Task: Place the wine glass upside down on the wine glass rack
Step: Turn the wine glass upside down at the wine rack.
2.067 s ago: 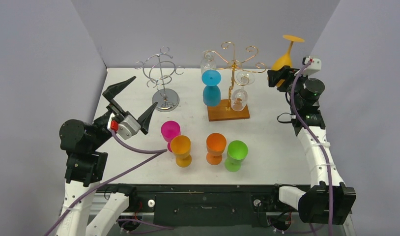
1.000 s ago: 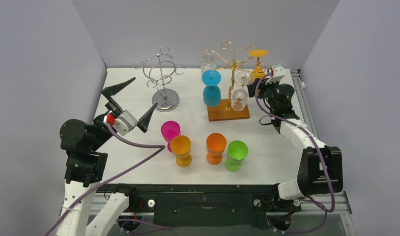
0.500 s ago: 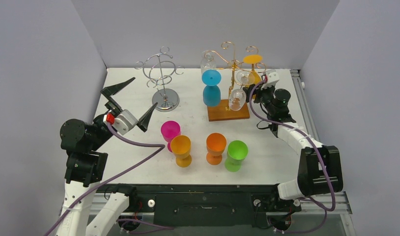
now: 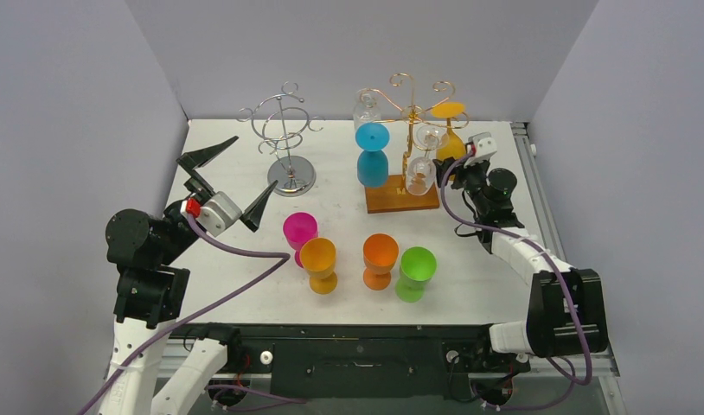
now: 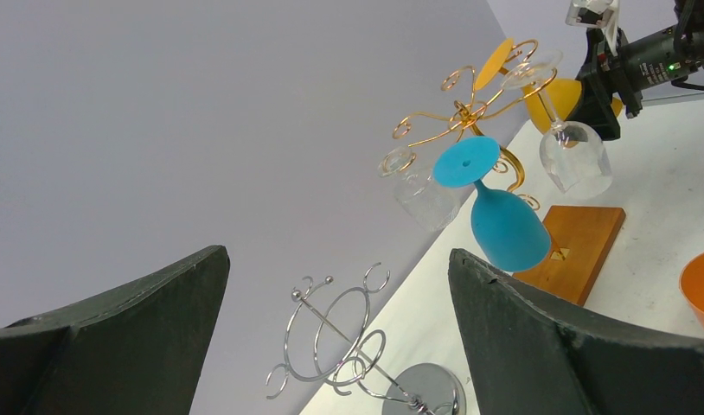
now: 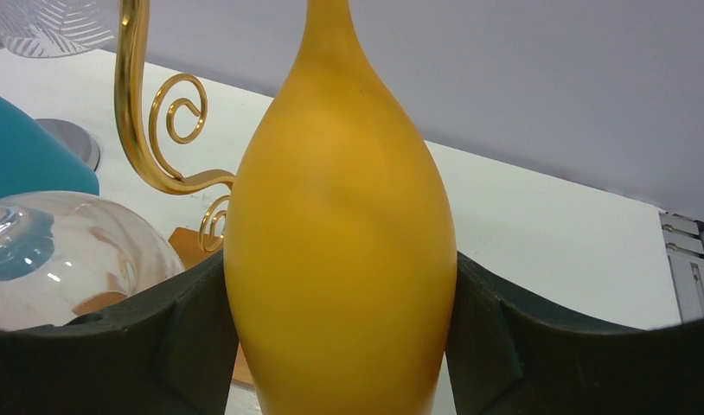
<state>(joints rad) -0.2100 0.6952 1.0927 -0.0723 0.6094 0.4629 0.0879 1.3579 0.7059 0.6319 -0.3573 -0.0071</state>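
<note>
**Asker:** Where is the wine glass?

**Me:** The yellow wine glass point(image 6: 340, 242) is upside down, bowl low and foot high. It is at the right-hand arm of the gold rack point(image 6: 130, 86), toward the far right of the table point(image 4: 470, 294). My right claw point(image 4: 457, 162) pinches the bowl, one finger pressed on each side. I cannot tell whether the foot already rests on the wire.

**Asker:** What else hangs there?

**Me:** A blue glass point(image 4: 372, 156) hangs upside down on the rack's left side. Clear glasses point(image 4: 422, 173) hang behind the blue one and just left of mine, one just beside my yellow bowl. The rack stands on a wooden base point(image 4: 400, 197).

**Asker:** And your other claw?

**Me:** My left claw point(image 4: 253, 162) hovers over the near left of the table with its fingers spread wide, gripping nothing. Beyond it, far left, stands a silver rack point(image 4: 284, 130). Upright in a row across the near middle are a pink cup point(image 4: 299, 231), an amber cup point(image 4: 318, 259), an orange cup point(image 4: 380, 255) and a green cup point(image 4: 416, 268).
</note>
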